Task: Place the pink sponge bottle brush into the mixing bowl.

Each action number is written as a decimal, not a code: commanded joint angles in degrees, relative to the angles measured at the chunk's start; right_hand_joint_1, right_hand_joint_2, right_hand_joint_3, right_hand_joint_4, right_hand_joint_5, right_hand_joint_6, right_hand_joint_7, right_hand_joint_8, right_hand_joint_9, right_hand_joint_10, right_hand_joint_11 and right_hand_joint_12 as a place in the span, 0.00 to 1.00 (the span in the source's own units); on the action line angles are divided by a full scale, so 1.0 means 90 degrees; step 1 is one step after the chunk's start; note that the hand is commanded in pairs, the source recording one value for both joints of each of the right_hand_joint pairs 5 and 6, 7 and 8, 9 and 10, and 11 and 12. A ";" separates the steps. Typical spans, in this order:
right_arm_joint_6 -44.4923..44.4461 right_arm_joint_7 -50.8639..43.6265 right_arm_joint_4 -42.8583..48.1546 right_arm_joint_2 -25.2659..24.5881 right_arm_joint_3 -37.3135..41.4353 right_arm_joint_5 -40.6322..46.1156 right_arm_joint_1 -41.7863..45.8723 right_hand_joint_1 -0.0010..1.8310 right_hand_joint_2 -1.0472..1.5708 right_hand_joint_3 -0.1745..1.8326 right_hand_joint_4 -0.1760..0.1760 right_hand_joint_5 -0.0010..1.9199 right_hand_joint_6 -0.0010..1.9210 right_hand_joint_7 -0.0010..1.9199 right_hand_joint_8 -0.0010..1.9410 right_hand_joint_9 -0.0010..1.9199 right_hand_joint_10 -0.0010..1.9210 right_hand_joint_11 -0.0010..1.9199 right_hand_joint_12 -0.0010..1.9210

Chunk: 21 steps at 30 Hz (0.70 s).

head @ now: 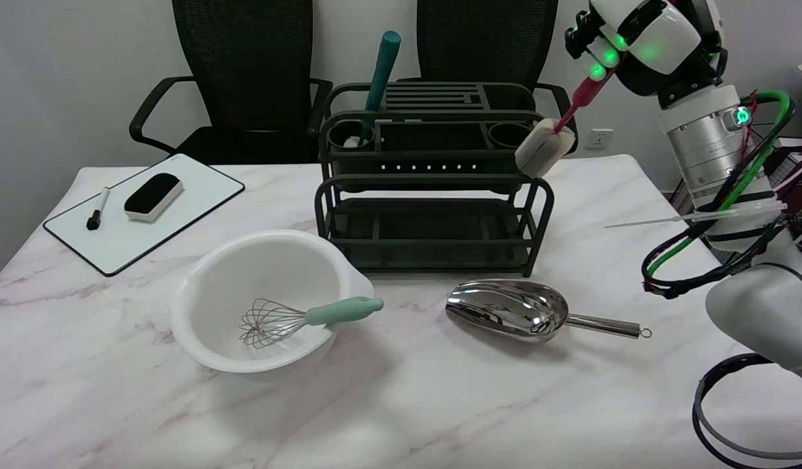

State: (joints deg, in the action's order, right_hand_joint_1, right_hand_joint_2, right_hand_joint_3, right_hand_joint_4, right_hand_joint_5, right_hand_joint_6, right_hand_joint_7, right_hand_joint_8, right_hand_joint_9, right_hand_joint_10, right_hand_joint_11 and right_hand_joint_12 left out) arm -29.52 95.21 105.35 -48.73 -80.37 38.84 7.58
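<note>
head view: brush (pixel 552 141) pink-handled, pale sponge tip.

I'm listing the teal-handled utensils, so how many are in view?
2. A whisk lies in the white mixing bowl, its handle over the rim. A teal-handled tool stands in the rack's left cup; its head is hidden.

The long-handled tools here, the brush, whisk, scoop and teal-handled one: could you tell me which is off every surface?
The brush: the right hand holds its pink handle, sponge head hanging beside the rack. The whisk rests in the bowl, the scoop on the table, the teal-handled tool in the rack.
</note>
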 commanded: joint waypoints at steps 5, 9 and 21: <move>-0.0074 -0.0010 -0.0209 0.0033 -0.0031 -0.0145 -0.0099 0.56 0.80 0.49 0.50 1.00 1.00 1.00 0.99 1.00 1.00 0.94 0.94; -0.0058 0.0031 -0.0230 0.0053 -0.0031 -0.0145 -0.0198 0.56 0.79 0.49 0.50 1.00 1.00 1.00 0.99 1.00 1.00 0.95 0.95; 0.0474 0.0052 0.0042 0.0089 -0.0071 0.0043 -0.0383 0.56 0.79 0.49 0.50 1.00 1.00 1.00 0.99 1.00 1.00 0.95 0.95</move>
State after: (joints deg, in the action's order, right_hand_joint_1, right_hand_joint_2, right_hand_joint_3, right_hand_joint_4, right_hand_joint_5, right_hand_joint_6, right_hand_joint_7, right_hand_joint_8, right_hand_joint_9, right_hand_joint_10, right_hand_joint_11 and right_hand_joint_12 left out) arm -29.39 95.36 104.04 -48.32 -80.72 37.94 6.05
